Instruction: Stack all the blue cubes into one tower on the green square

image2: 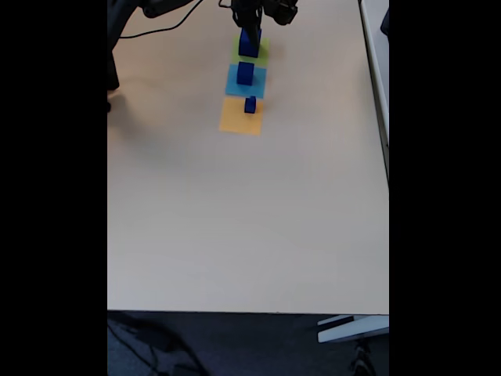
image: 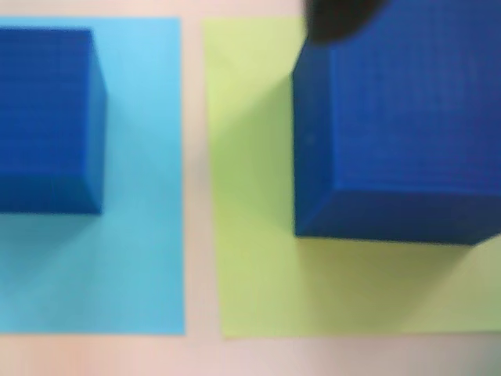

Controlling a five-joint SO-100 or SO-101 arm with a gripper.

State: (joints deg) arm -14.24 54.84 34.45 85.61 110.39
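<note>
In the wrist view the largest blue cube (image: 407, 117) stands on the green square (image: 250, 235), towards its right side. A second blue cube (image: 47, 117) sits on the light-blue square (image: 141, 235) to the left. One dark fingertip (image: 338, 19) shows at the far left corner of the largest cube's top. In the fixed view my gripper (image2: 250, 23) hangs right over the largest cube (image2: 249, 43) on the green square (image2: 260, 55). The middle cube (image2: 245, 73) and a small blue cube (image2: 250, 104) lie in a row below it. Whether the fingers touch the cube is hidden.
The small cube rests on an orange square (image2: 235, 121). A black cable (image2: 168, 27) runs across the table's top left. The wide beige table (image2: 250, 219) stretches bare below the squares, with its right edge (image2: 383, 157) close by.
</note>
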